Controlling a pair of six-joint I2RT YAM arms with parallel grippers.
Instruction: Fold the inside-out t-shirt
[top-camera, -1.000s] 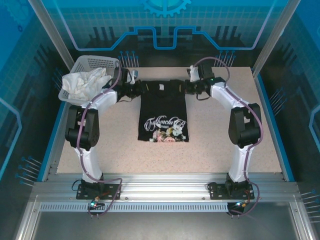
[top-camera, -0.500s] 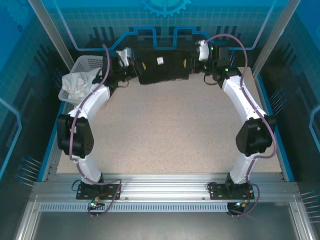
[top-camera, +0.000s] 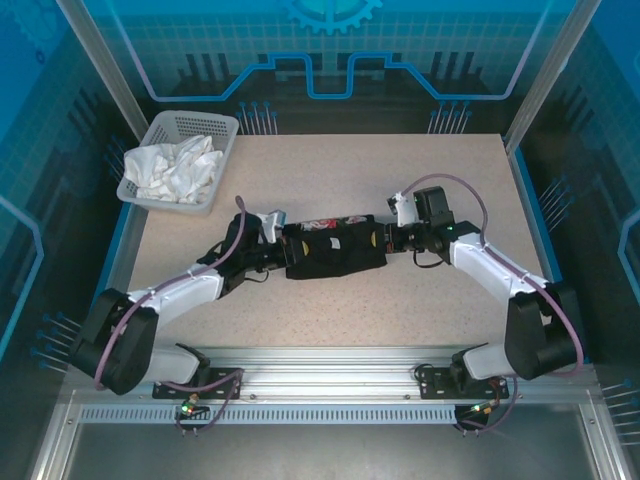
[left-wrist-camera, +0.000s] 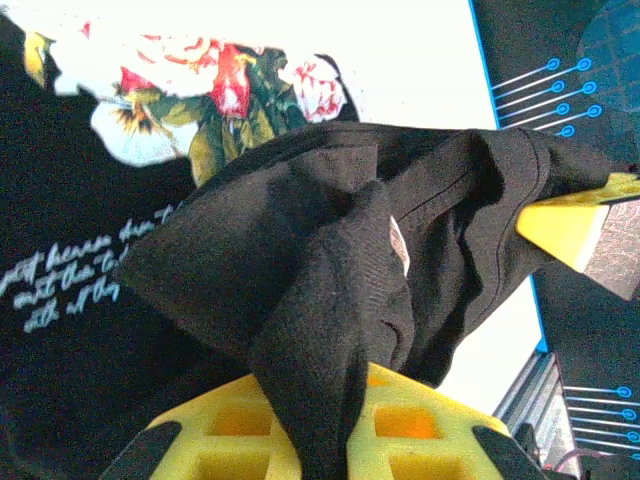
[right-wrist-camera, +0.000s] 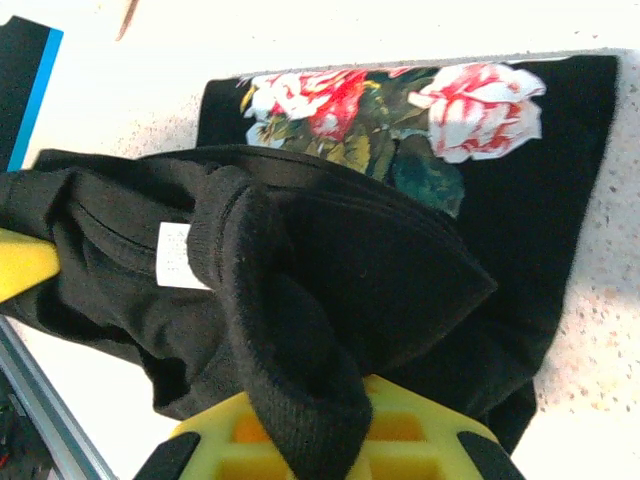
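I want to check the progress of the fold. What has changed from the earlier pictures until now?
The left gripper and the right gripper kept their hold on the t-shirt and carried the held edge from the far side of the table toward the near side; it now lies doubled over as a short band. The basket and the white cloth in it stayed in place.

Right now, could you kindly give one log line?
left pincer shut on t-shirt | right pincer shut on t-shirt | t-shirt doubled over
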